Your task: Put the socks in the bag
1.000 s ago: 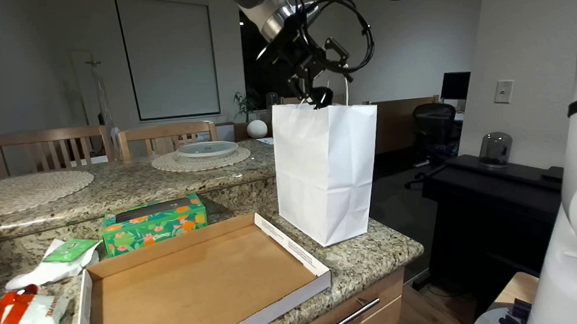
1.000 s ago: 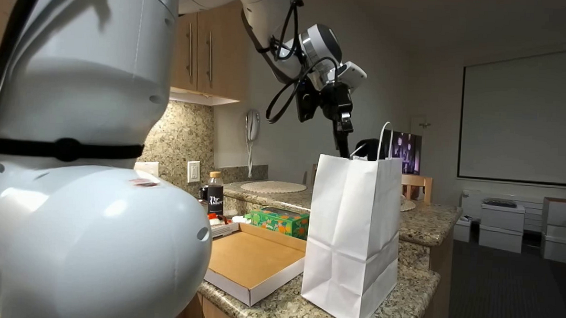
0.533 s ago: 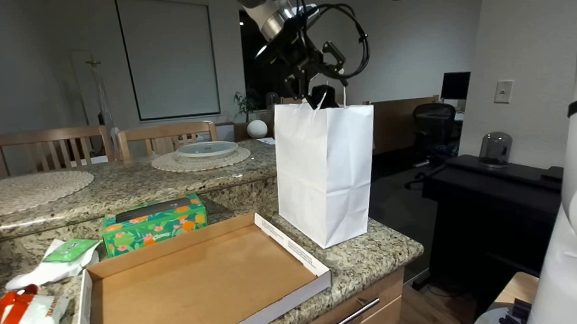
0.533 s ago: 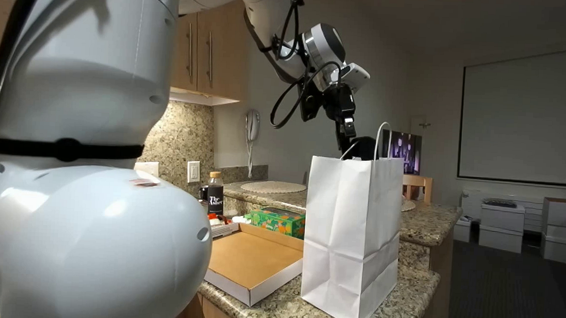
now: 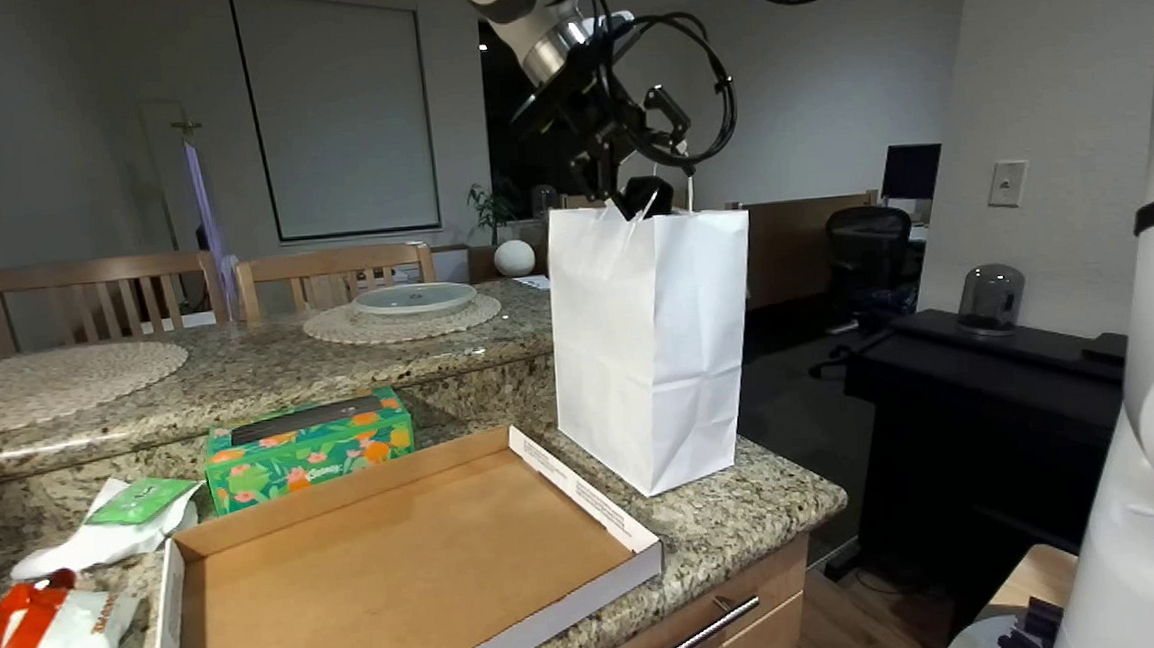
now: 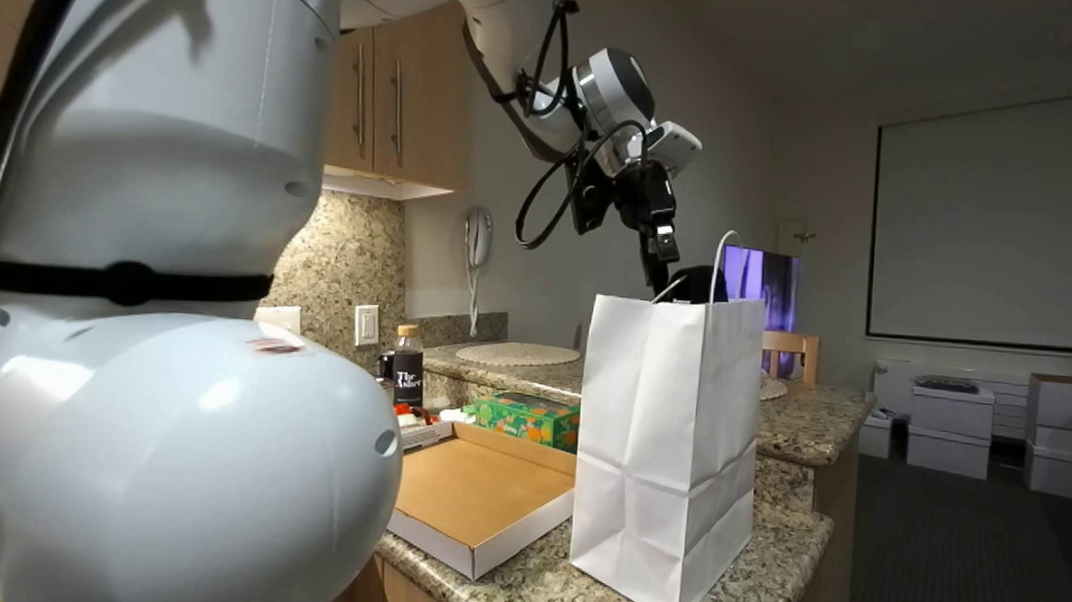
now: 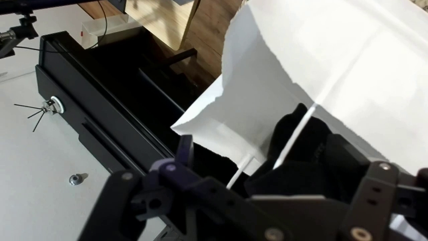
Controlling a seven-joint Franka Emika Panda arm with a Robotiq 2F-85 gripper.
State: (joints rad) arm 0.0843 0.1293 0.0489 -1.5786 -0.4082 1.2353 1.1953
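We judge the release to be the step in hand: a black sock point(image 7: 311, 140) pokes up from the mouth of the white paper bag point(image 6: 647, 442), which stands upright near the corner of the table point(image 5: 783, 497), and the next move likely calls for nudging it past the handle point(image 7: 296, 135) that crosses it in the wrist view. The pincer point(image 7: 265, 150) hangs over the bag with its jaws wide apart, the sock just below and toward one side; we cannot tell whether they touch.
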